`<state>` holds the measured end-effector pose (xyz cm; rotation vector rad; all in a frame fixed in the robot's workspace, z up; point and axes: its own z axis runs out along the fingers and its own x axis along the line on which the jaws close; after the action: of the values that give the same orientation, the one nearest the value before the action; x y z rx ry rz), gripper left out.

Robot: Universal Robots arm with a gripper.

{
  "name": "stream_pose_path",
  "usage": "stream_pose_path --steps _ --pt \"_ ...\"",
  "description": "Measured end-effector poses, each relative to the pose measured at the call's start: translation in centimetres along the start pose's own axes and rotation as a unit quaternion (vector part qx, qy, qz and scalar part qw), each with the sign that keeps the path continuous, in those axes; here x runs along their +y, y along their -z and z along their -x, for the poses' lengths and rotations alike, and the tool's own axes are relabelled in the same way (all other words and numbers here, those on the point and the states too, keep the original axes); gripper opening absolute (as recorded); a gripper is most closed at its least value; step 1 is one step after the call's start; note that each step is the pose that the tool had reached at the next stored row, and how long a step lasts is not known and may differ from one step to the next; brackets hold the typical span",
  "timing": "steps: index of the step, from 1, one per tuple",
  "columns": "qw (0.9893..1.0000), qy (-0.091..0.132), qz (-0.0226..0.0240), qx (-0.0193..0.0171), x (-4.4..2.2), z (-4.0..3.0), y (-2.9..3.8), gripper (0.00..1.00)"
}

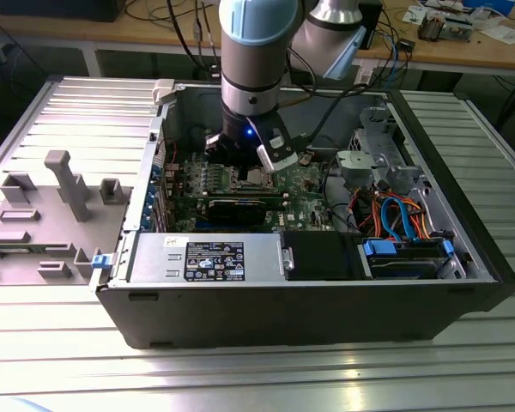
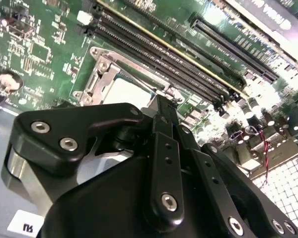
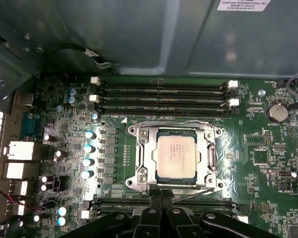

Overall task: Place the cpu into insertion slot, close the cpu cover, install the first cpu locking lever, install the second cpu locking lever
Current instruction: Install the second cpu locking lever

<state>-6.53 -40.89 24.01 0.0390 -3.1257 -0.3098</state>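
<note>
Beside the insertion slot's (image 3: 175, 156) rim, the closed pincer (image 3: 161, 201) hovers empty.

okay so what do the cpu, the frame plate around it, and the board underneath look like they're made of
The cpu: its top looks like metal, matte pale silver-grey with a dull even sheen. The cpu cover: likely stamped sheet metal, brighter silver, catching highlights at its edges. The circuit board: looks like green-coated laminate, semi-gloss, with fine printed traces and soldered parts.
</note>
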Motion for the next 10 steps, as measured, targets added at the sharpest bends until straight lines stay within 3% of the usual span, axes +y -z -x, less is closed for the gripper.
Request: stream_pose_path --steps 3,10 --pt "1.0000 0.000 0.0080 -0.0002 -0.77 -0.07 0.10 0.11" --pt "0.9999 0.000 0.0108 0.0011 -1.18 -0.68 -0.76 0.11"
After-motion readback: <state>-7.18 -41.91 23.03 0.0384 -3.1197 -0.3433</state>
